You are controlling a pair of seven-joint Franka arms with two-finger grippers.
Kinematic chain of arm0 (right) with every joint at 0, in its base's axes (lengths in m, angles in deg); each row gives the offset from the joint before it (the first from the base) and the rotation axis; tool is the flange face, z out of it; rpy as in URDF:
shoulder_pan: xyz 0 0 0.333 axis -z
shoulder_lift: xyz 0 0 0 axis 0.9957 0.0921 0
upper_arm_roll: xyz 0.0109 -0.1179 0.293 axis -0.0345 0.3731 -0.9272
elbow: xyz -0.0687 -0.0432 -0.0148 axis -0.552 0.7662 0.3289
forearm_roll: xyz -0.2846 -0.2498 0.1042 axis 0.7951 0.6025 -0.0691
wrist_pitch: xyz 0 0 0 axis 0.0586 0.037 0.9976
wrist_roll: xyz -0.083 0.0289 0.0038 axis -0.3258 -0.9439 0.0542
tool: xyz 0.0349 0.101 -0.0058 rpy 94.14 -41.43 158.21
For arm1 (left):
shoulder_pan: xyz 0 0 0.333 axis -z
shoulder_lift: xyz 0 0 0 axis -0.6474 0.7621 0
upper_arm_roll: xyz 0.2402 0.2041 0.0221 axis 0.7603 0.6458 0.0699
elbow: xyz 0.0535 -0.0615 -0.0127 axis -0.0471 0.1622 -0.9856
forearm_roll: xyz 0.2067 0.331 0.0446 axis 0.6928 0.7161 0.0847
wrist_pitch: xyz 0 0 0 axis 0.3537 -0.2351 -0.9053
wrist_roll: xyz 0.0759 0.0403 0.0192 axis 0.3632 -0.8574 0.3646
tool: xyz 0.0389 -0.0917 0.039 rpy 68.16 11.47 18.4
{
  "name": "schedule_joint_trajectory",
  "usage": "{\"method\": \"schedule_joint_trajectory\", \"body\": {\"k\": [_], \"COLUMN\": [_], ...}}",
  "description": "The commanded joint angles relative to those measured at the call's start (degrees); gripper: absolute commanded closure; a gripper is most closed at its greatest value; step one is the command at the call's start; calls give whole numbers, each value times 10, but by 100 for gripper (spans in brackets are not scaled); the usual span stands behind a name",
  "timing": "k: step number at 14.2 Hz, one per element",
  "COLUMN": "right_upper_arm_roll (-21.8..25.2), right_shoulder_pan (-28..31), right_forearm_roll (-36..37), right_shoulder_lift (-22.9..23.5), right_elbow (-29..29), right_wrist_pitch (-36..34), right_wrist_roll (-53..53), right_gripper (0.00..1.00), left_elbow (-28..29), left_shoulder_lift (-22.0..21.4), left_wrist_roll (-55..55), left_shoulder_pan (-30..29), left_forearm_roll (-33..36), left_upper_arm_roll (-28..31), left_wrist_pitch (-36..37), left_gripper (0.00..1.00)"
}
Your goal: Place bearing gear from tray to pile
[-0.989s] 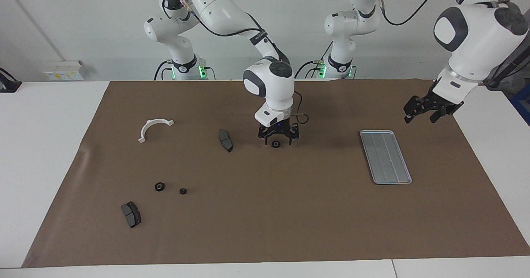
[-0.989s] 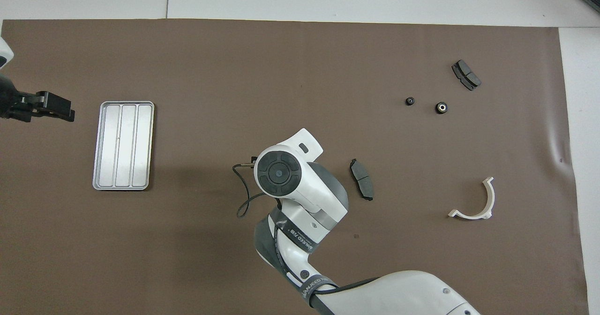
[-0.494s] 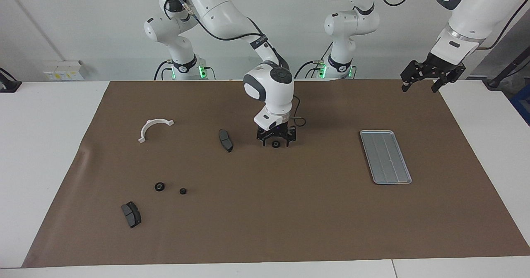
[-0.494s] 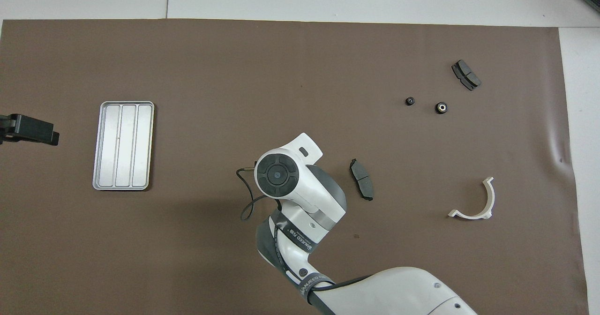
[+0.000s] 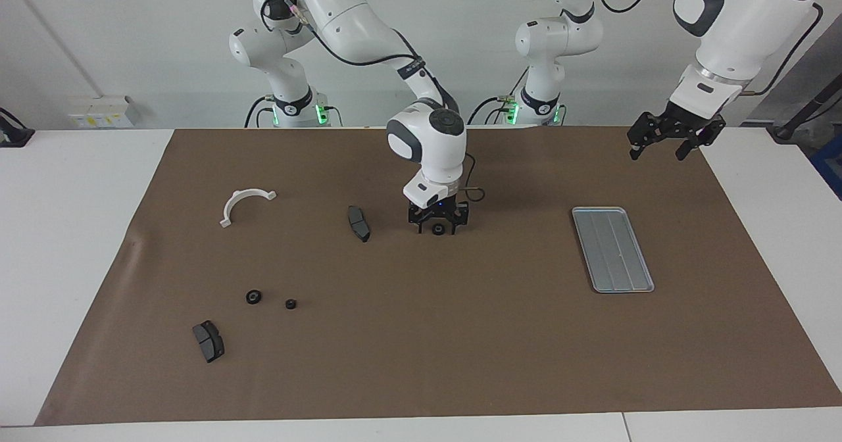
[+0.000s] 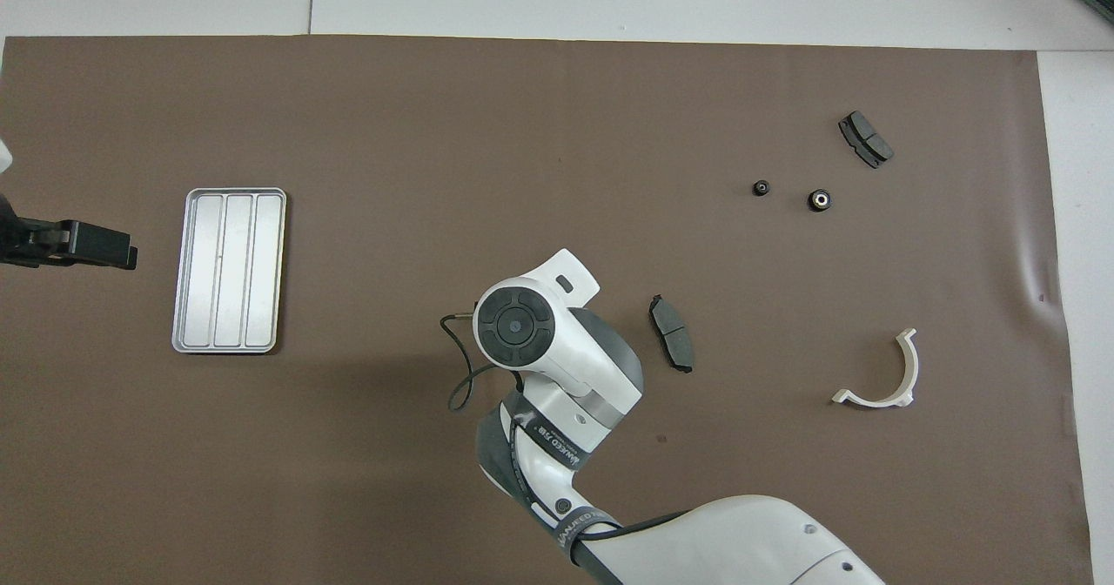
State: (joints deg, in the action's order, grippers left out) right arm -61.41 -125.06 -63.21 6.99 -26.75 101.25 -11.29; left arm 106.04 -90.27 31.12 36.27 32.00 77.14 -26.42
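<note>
the right gripper [image 5: 437, 226] is down on the brown mat at mid-table, fingers apart on either side of a small black bearing gear [image 5: 437, 230] – whether they touch it i cannot tell. the tray [image 5: 613, 249] lies toward the left arm's end. the left gripper [image 5: 666, 143] hangs above the mat's edge, fingers apart. two more gears [image 5: 254, 296] lie by a brake pad [image 5: 208, 341].

white glossy arms with dark grey joint caps, black cables looped along the links, green lights at both bases, black grippers, lettered black wrist bands.
</note>
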Motion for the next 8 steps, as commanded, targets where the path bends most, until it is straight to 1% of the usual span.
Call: {"method": "schedule_joint_trajectory", "body": {"k": [1,4,5,8], "right_upper_arm_roll": [0,-1,-1,-3], "right_shoulder_pan": [0,-1,-1,0], "right_forearm_roll": [6,6,6,5], "right_shoulder_lift": [-3,-3,-3,-3], "right_elbow": [-6,-6,-6,-6], "right_wrist_pitch": [4,3,3,3], "right_wrist_roll": [-4,-4,-3,-3], "right_gripper": [20,22,26,36], "left_elbow": [21,21,22,17], "left_shoulder_lift": [-22,-21,-20,-18], "left_wrist_roll": [5,1,2,5], "left_shoulder_pan": [3,3,2,-2], "left_forearm_roll": [9,9,9,9], "left_upper_arm_roll": [2,2,2,3], "left_wrist_pitch": [-17,-27,-42,-44], "left_gripper": [0,0,0,0]}}
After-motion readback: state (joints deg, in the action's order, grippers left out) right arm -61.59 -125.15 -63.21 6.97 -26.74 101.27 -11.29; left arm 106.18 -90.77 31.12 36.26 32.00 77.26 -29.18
